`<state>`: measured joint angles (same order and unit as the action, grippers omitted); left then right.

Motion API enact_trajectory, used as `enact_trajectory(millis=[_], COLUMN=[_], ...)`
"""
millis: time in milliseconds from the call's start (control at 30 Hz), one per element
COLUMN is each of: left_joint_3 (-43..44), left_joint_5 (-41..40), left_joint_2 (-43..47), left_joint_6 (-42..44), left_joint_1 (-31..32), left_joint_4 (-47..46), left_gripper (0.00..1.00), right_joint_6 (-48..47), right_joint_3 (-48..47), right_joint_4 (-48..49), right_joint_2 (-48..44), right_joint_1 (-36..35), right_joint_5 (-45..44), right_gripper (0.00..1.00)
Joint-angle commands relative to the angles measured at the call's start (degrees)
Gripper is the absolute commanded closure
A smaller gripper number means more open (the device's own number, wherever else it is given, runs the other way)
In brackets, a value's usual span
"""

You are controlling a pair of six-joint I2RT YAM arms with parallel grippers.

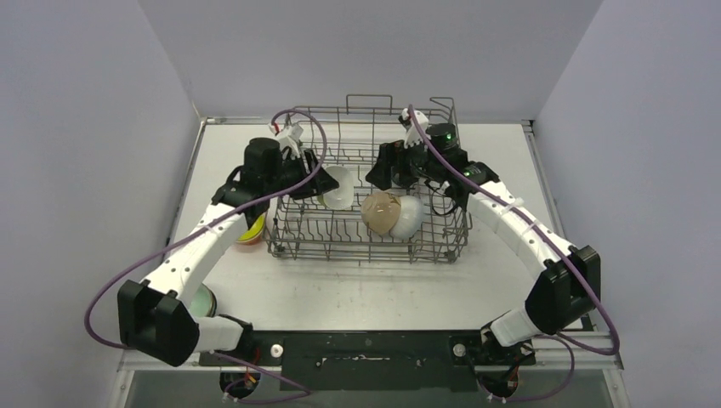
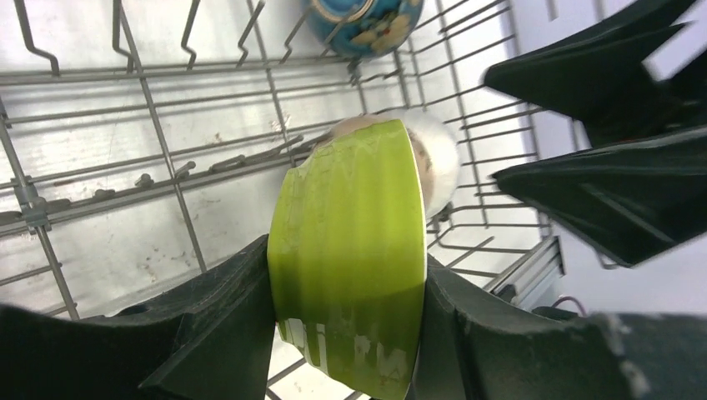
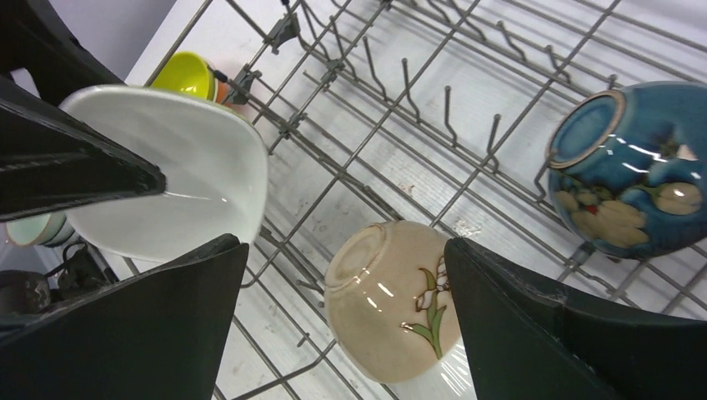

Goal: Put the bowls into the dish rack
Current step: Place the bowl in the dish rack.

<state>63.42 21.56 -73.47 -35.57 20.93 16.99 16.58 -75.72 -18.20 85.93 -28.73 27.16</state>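
Observation:
The grey wire dish rack [image 1: 442,246] stands mid-table. My left gripper [image 1: 320,184] [image 2: 348,267] is shut on a lime bowl [image 2: 350,242] with a white inside [image 1: 339,187] [image 3: 179,179], held on edge over the rack's left part. My right gripper [image 1: 388,177] [image 3: 343,246] stands open above and behind a beige flowered bowl [image 3: 396,300] [image 1: 378,212]. That bowl lies upside down against a white bowl [image 1: 411,218], with a gap on its left side. A blue-patterned bowl [image 3: 634,167] [image 2: 367,21] rests in the rack further back.
Yellow and orange bowls [image 1: 251,231] [image 3: 188,75] sit on the table just outside the rack's left wall. A pale green bowl [image 1: 201,299] lies under my left forearm. Upright tines [image 3: 450,104] fill the rack floor. The two grippers are close together inside the rack.

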Motion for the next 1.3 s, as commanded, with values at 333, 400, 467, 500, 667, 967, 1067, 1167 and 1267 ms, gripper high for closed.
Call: enact_trajectory(millis=[333, 400, 467, 500, 667, 967, 1067, 1167, 1267], left_joint_3=[19.38, 21.3, 23.08, 23.9, 27.11, 32.56, 34.05, 34.75, 35.38], left_joint_5=[-15.79, -18.05, -20.9, -23.22, -27.7, -34.37, -37.19, -39.27, -38.82], left_joint_2=[-15.84, -17.51, -18.59, -19.1, -21.23, -25.48, -26.1, -26.23, -27.09], left_joint_6=[7.51, 7.49, 7.31, 7.18, 7.02, 6.28, 6.08, 5.95, 6.03], left_joint_1=[10.33, 11.23, 12.47, 12.95, 14.93, 17.13, 17.71, 18.17, 18.63], left_joint_4=[22.57, 24.48, 26.22, 27.07, 30.37, 36.52, 38.35, 39.15, 39.27], left_gripper=[1.0, 1.0, 1.0, 1.0, 1.0, 1.0, 1.0, 1.0, 1.0], right_joint_6=[-3.41, -3.8, -4.13, -4.18, -4.49, -4.79, -4.97, -5.02, -5.06], right_joint_3=[2.98, 3.11, 3.16, 3.21, 3.62, 3.78, 3.81, 3.82, 3.79], right_joint_4=[-1.5, -1.85, -2.31, -2.36, -2.46, -2.49, -2.64, -2.63, -2.63], right_joint_2=[-10.16, -10.49, -10.52, -10.56, -10.61, -10.34, -10.34, -10.34, -10.34], right_joint_1=[1.9, 1.99, 2.08, 2.1, 2.19, 2.31, 2.31, 2.32, 2.31], right_joint_5=[-14.01, -14.52, -14.67, -14.75, -14.9, -14.77, -14.76, -14.76, -14.76], right_gripper=[0.1, 0.1, 0.1, 0.1, 0.1, 0.1, 0.1, 0.1, 0.1])
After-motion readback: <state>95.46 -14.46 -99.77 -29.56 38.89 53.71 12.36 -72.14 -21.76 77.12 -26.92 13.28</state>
